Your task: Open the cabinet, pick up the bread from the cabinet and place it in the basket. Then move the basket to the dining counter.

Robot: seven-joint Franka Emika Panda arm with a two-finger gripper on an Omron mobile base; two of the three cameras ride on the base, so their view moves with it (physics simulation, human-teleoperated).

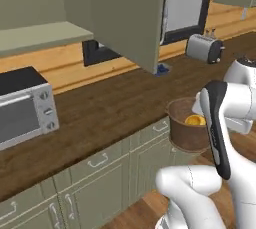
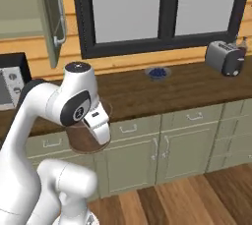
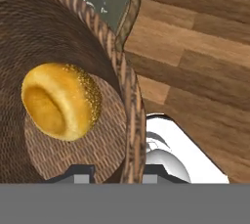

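Bread (image 3: pixel 61 100), a round golden-brown roll with a dimpled middle and a speckled crust, lies on the woven floor of the basket (image 3: pixel 128 96); the basket is brown wicker, bucket-shaped with tapered sides, and is held in the air just in front of the dark wood-grain worktop (image 1: pixel 110 108); the fingers (image 3: pixel 80 174) straddle its rim, one inside and one outside, pinching the wall; the olive-green cabinet (image 1: pixel 125 15) hangs above with its panelled door swung open; a chrome toaster (image 1: pixel 204 48) and a toaster oven (image 1: pixel 25 108) sit farther along; plank flooring (image 3: pixel 195 47) lies below.
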